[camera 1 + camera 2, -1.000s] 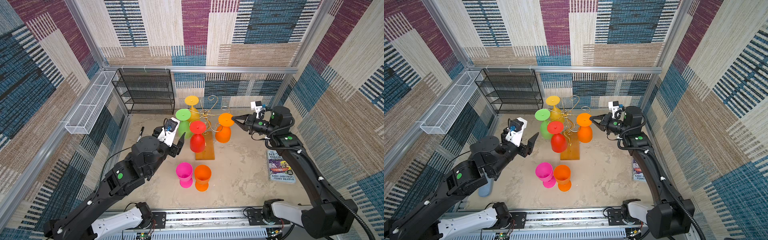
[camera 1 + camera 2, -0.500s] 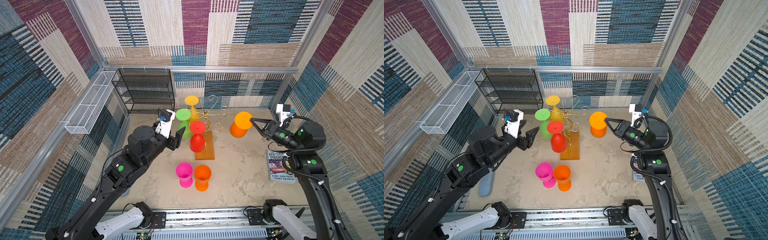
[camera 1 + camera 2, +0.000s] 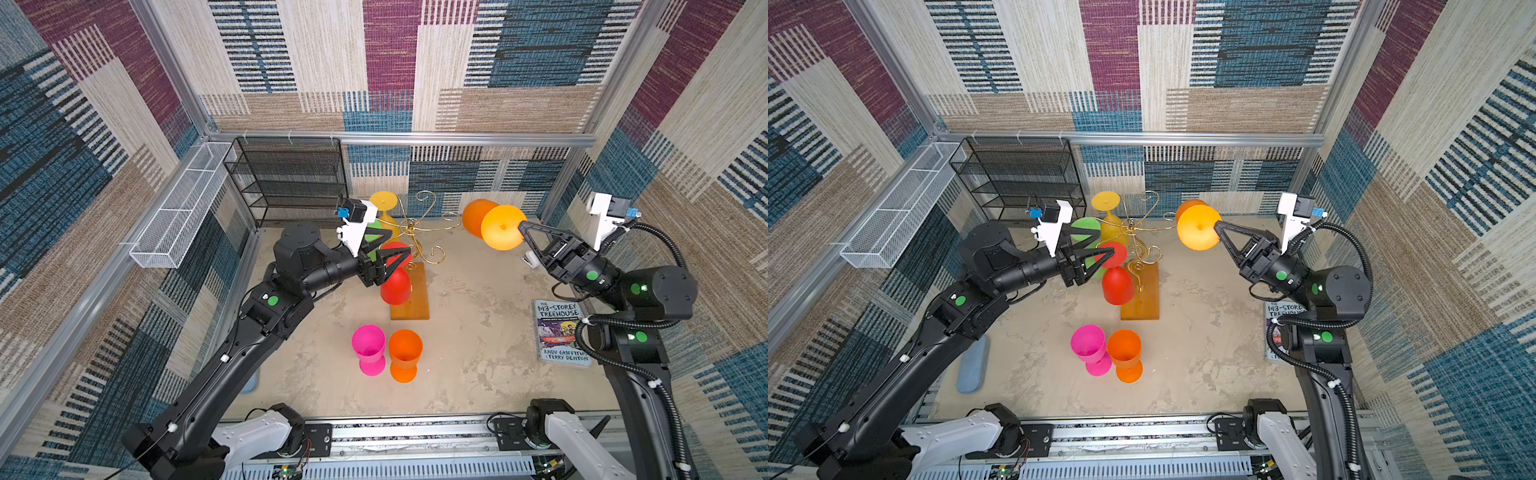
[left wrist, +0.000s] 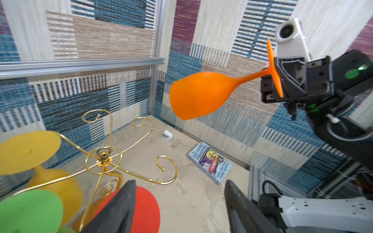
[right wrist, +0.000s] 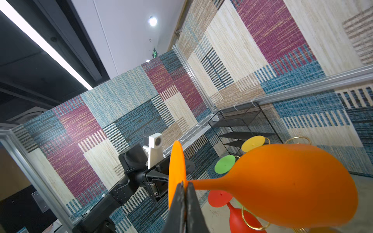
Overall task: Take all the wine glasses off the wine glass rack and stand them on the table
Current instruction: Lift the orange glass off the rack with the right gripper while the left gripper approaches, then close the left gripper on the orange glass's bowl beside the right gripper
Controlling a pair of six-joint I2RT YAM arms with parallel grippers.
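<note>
Orange, plastic-looking wine glass (image 3: 494, 226) lies sideways in the air, clear of the wine glass rack (image 3: 419, 293), with the right tool (image 3: 520, 227) clamped on its foot by the stem. It is probably light, stiff and slick. Left tool (image 3: 399, 244) stands apart.

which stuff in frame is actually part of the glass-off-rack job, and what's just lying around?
Job: wine glass rack; orange glass, foot pinched in right hand, off the rack; red glass, green glass, yellow glass hanging there; open left hand near the red one.

Lying about: pink glass, darker orange glass upright on the table; book; black mesh shelf; white wire basket.
</note>
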